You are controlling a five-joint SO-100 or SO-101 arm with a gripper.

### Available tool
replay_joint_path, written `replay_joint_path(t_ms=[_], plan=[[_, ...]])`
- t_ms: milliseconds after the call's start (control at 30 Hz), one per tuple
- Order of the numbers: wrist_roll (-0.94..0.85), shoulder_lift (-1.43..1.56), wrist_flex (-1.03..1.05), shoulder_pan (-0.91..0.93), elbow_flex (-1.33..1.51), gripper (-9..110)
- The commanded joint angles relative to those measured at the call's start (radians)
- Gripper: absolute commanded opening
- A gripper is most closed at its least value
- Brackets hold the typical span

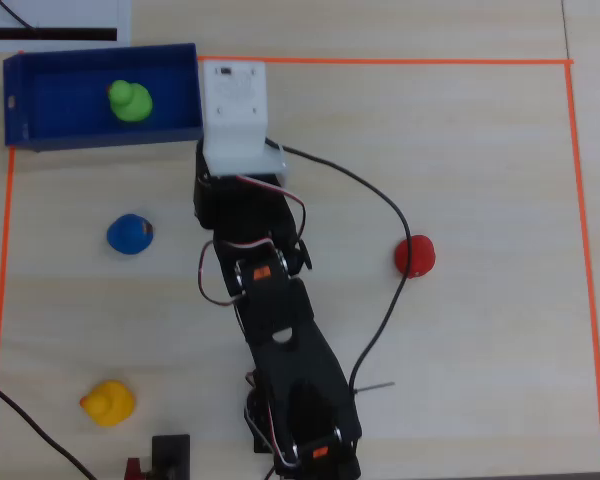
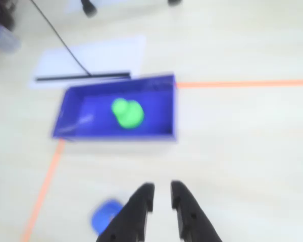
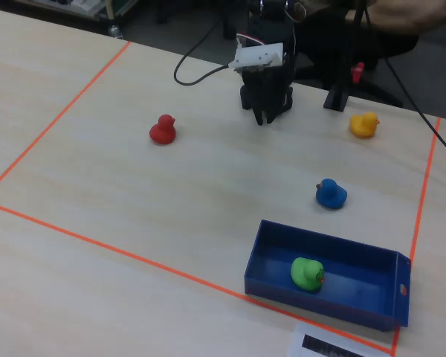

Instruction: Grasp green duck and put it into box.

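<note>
The green duck [image 1: 130, 100] sits inside the dark-blue box [image 1: 100, 53], near its middle. It also shows in the wrist view [image 2: 127, 112] and the fixed view [image 3: 306, 273], within the box walls [image 2: 116, 132] [image 3: 312, 301]. My gripper [image 2: 162, 194] is empty, its black fingers a narrow gap apart. It hangs above the bare table, well short of the box and apart from it. In the fixed view the gripper [image 3: 266, 117] points down, close to the arm's base. In the overhead view a white wrist mount [image 1: 232, 110] hides the fingers.
A blue duck [image 1: 130, 234] [image 2: 107, 214] [image 3: 331, 193] stands between the arm and the box. A yellow duck [image 1: 108, 403] [image 3: 363, 124] and a red duck [image 1: 415, 255] [image 3: 163, 129] stand farther off. Orange tape [image 1: 380, 62] frames the work area. A black cable [image 1: 380, 310] trails across the table.
</note>
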Motion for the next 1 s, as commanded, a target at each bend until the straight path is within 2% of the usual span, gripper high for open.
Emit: replay_joint_path(t_ms=[0, 267, 500, 667, 900, 967], plan=[[-0.031, 0.327, -0.054, 0.048, 0.426, 0], [-0.06, 0.753, 0.015, 0.12, 0.861, 0], [-0.055, 0.971, 0.138, 0.124, 1.066, 0], [-0.012, 0.973, 0.236, 0.135, 1.103, 0], [-0.015, 0.973, 0.522, 0.123, 1.104, 0], [0.014, 0.973, 0.518, 0.138, 1.104, 0]])
